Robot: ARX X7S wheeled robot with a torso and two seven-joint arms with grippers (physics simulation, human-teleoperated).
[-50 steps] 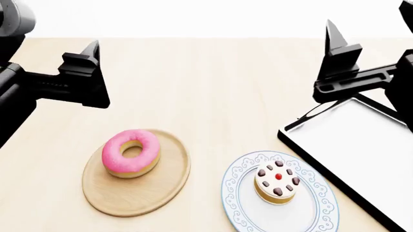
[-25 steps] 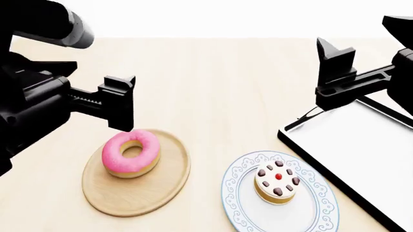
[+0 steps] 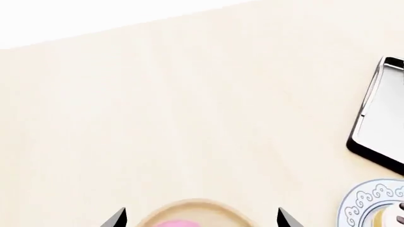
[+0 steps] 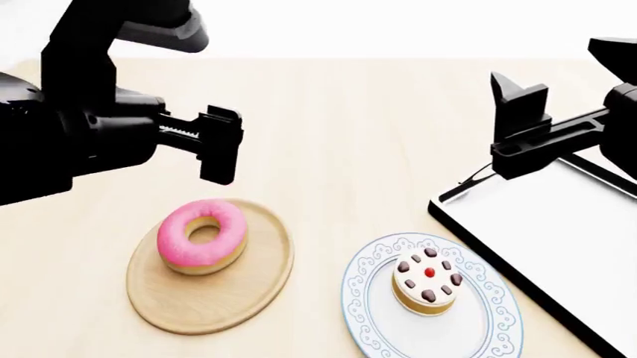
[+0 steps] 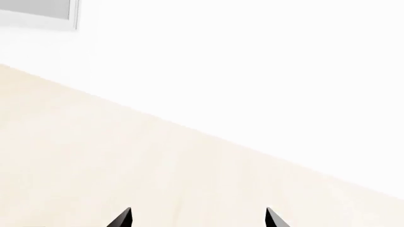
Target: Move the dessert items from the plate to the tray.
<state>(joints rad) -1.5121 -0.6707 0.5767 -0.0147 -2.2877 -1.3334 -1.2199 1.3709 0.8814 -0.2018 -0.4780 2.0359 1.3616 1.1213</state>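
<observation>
The approach step is judged in hand: the left gripper, jaws spread and empty, is poised above the pink-iced ring donut on the round wooden plate; lowering astride it is called for next

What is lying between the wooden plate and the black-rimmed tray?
In the head view, the patterned plate carrying the small cake lies between the wooden plate and the tray.

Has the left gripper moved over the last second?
Yes. In the head view the left gripper has swung inward from the table's left edge toward the wooden plate, now just beyond the donut.
</observation>
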